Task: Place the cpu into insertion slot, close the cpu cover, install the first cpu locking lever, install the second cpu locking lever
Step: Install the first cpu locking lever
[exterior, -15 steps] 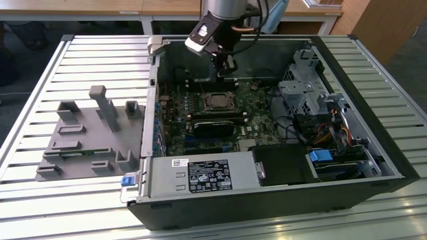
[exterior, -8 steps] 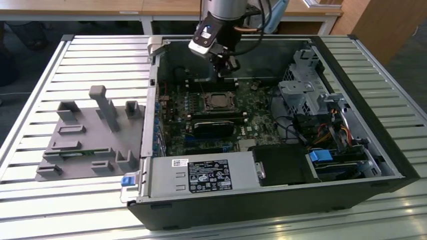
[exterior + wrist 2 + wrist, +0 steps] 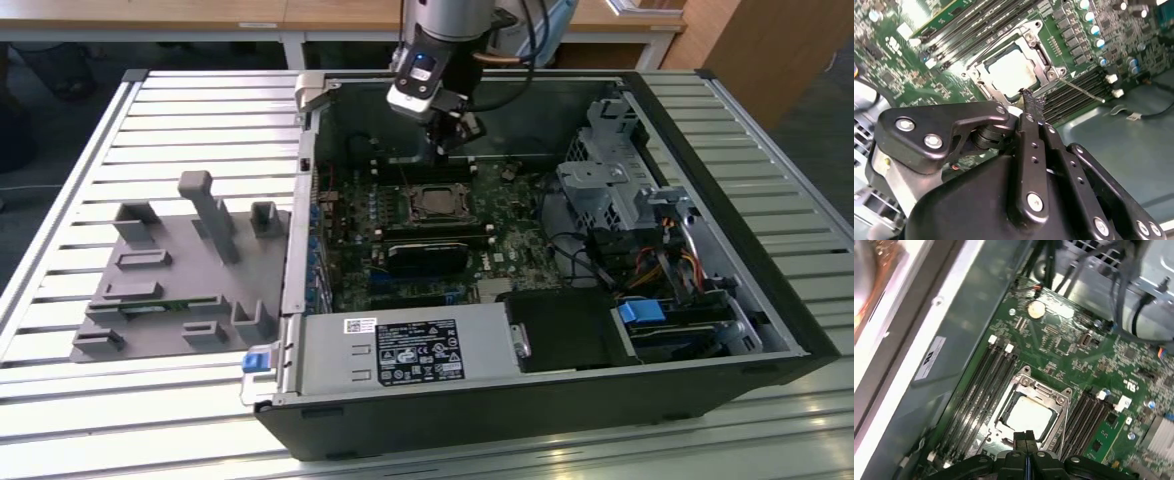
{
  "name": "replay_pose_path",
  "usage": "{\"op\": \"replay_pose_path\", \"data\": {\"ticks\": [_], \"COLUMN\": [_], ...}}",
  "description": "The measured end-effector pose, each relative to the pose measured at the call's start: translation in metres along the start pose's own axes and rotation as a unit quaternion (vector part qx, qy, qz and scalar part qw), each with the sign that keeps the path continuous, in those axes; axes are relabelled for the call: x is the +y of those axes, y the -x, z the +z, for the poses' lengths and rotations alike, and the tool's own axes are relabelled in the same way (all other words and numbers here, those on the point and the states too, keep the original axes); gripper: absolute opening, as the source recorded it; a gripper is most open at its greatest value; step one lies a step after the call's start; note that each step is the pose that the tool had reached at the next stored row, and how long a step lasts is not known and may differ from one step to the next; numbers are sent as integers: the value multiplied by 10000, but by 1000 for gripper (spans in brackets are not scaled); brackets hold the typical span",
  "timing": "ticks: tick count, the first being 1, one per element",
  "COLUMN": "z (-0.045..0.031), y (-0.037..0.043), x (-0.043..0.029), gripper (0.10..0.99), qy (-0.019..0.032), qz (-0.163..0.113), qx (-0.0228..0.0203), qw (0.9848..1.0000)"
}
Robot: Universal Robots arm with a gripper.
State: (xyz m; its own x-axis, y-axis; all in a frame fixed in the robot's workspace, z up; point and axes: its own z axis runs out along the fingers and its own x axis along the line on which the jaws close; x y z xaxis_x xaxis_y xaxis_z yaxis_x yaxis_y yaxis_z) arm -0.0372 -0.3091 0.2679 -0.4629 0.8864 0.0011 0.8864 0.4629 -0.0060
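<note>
The cpu (image 3: pixel 1009 72) (image 3: pixel 1029 416) lies flat in the insertion slot (image 3: pixel 408 207), a square socket on the green board inside the open computer case. The silvery cpu cover (image 3: pixel 1038 49) (image 3: pixel 1030 386) lies down around it, its window framing the pale chip. A thin metal locking lever (image 3: pixel 1081 90) sticks out from one corner of the socket, angled away over the memory slots. My gripper (image 3: pixel 454 138) (image 3: pixel 1033 102) (image 3: pixel 1027 436) hovers just above the socket's edge, shut, with nothing between its fingers.
Black memory slots (image 3: pixel 981 385) flank the socket on both sides. The case wall (image 3: pixel 310 170) stands at the exterior view's left, drive cages and cables (image 3: pixel 627 200) at its right. A grey fixture plate (image 3: pixel 174 280) sits on the slatted table outside the case.
</note>
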Motion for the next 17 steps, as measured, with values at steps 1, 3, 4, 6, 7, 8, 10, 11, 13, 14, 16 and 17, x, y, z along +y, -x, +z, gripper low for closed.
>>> {"op": "replay_pose_path", "data": {"ticks": [1,3,4,6,7,8,10,11,13,14,16,17], "z": [1,2,3,3,4,5,6,7,10,11,13,14], "y": [0,0,0,0,0,0,0,0,0,0,0,0], "x": [0,0,0,0,0,0,0,0,0,0,0,0], "gripper": [106,106,106,106,106,106,106,106,106,106,106,106], "qy": [1,3,6,11,14,16,16,16,16,15,16,17], "qz": [-88,-263,-340,-488,-564,-644,-821,-911,-1095,-1184,-1362,-1448], "qx": [1,4,9,18,22,26,27,27,27,27,28,30], "qw": [10000,9997,9994,9988,9984,9979,9966,9958,9940,9930,9907,9895]}}
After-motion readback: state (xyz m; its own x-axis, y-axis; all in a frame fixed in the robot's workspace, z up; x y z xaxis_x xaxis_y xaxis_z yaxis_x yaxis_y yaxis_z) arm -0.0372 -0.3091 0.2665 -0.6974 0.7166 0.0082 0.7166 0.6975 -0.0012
